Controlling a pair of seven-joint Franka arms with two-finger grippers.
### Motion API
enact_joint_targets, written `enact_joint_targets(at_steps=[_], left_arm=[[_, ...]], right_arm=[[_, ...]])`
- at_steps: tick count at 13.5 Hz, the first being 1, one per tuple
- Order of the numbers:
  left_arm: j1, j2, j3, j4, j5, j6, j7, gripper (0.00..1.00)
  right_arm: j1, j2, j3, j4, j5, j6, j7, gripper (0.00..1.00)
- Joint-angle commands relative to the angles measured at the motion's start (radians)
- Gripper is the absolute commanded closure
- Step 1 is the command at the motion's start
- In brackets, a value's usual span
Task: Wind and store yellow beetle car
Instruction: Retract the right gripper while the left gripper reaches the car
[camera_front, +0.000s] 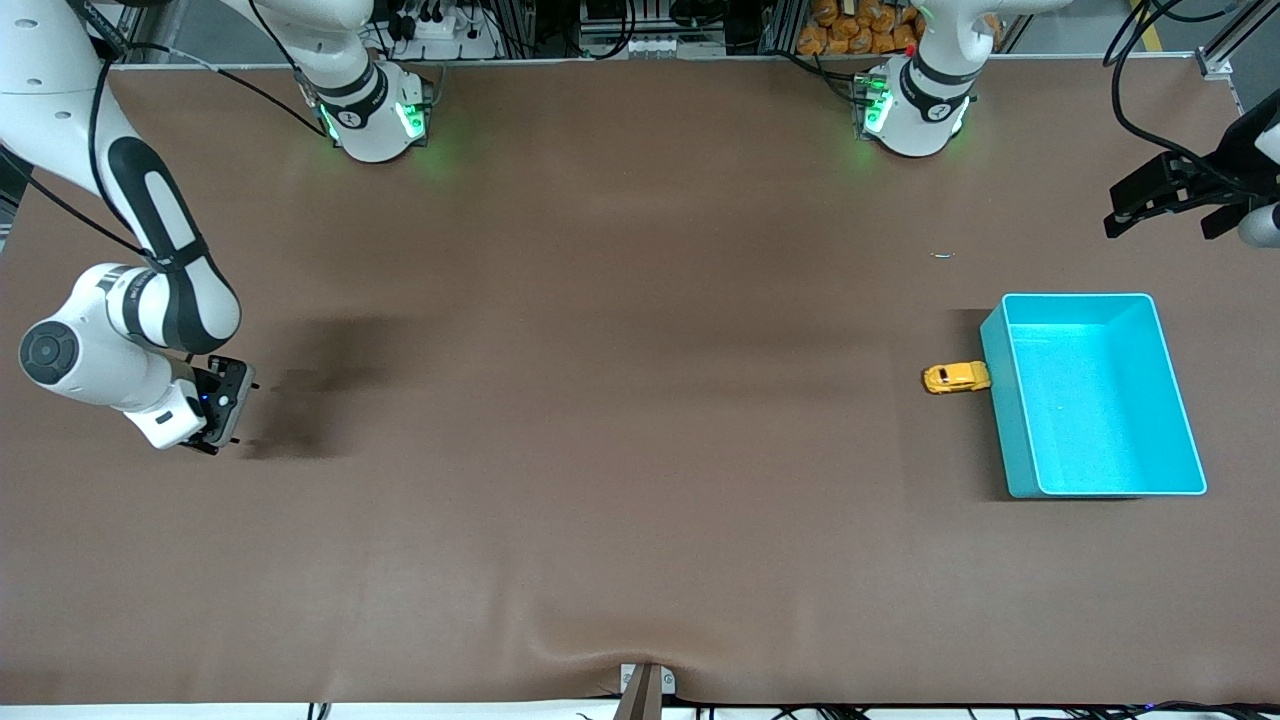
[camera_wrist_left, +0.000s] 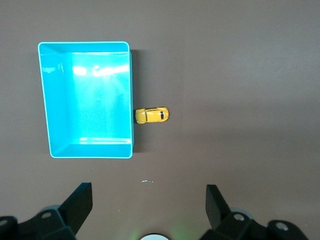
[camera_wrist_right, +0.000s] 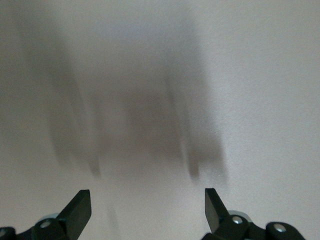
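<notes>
The yellow beetle car (camera_front: 955, 378) stands on the brown table, touching the outer wall of the cyan bin (camera_front: 1100, 400) on its side toward the right arm's end. In the left wrist view the car (camera_wrist_left: 152, 115) and the bin (camera_wrist_left: 85, 107) show well ahead of the fingers. My left gripper (camera_front: 1165, 222) is open and empty, up in the air over the table's edge at the left arm's end, apart from the bin; it also shows in its own wrist view (camera_wrist_left: 149, 192). My right gripper (camera_front: 230, 418) is open and empty, low over bare table at the right arm's end (camera_wrist_right: 147, 197).
The bin is empty inside. A tiny pale scrap (camera_front: 942, 255) lies on the table between the bin and the left arm's base (camera_front: 915, 105). A small clamp (camera_front: 645, 690) sits at the table's edge nearest the front camera.
</notes>
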Motion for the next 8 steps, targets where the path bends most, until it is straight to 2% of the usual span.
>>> enact_joint_targets(at_steps=[1,5,8], left_arm=[[0.002,-0.011,-0.009,-0.004,0.021,-0.011,-0.017,0.0],[0.004,0.0,-0.009,-0.01,0.021,-0.011,-0.018,0.0],[0.004,0.02,-0.006,-0.069,0.023,-0.011,-0.024,0.0]], right_arm=[[-0.024,-0.001,0.023,0.033,0.067,-0.056,-0.004,0.0],[-0.003,-0.002,0.023,0.221,0.126,-0.306,0.042,0.0],[0.02,-0.039,0.023,0.338,0.146,-0.427,0.168,0.0]])
